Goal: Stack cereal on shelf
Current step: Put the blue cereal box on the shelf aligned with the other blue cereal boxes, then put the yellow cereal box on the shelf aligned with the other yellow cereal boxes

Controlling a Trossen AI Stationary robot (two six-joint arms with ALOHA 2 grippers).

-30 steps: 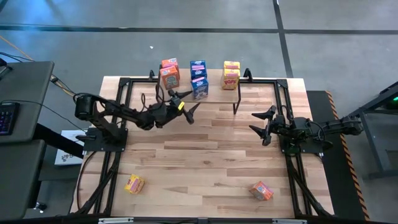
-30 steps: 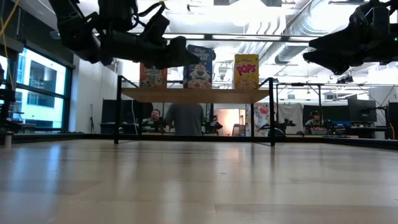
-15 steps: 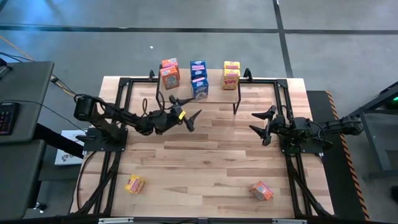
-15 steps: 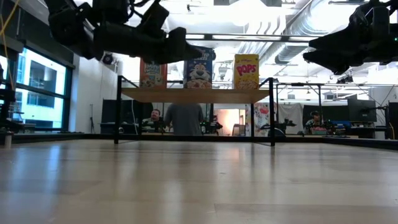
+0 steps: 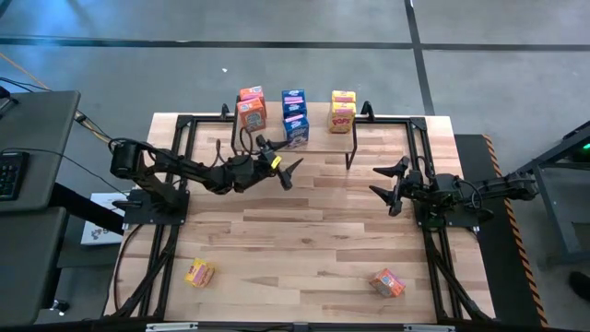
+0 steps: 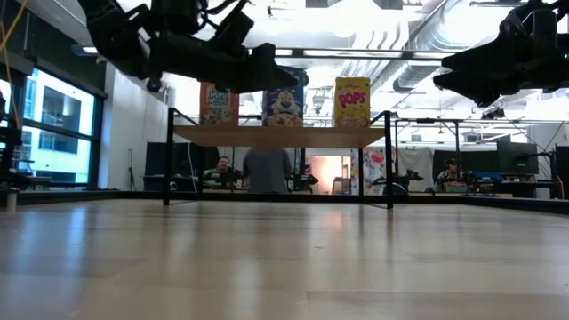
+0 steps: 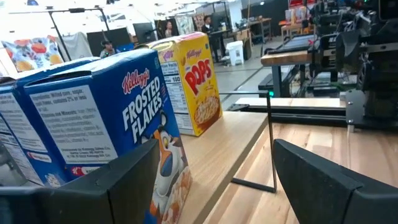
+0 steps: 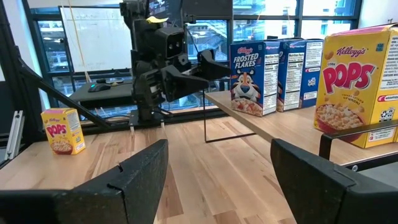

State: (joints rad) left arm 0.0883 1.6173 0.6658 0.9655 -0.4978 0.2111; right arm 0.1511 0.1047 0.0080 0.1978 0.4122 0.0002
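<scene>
High view – shelf [image 5: 318, 138]: set at the table's 12 o'clock edge, with orange-red [image 5: 251, 111], blue [image 5: 295, 115] and yellow boxes [image 5: 343, 111] stood on it.
High view – loose cereal: a yellow box [image 5: 198, 272] is seen at 7 o'clock, an orange box [image 5: 388, 282] at 5 o'clock.
High view – left gripper [image 5: 281, 166]: spread wide, nothing held, just at 6 o'clock of the blue boxes.
High view – right gripper [image 5: 387, 187]: parted, nothing held, at 3 o'clock.
Low view – shelf [image 6: 280, 135]: three box fronts are shown upright.
Left wrist view – Frosted Flakes box [image 7: 106, 118]: close ahead.
Right wrist view – Pops box [image 8: 351, 87]: stood on the shelf.
</scene>
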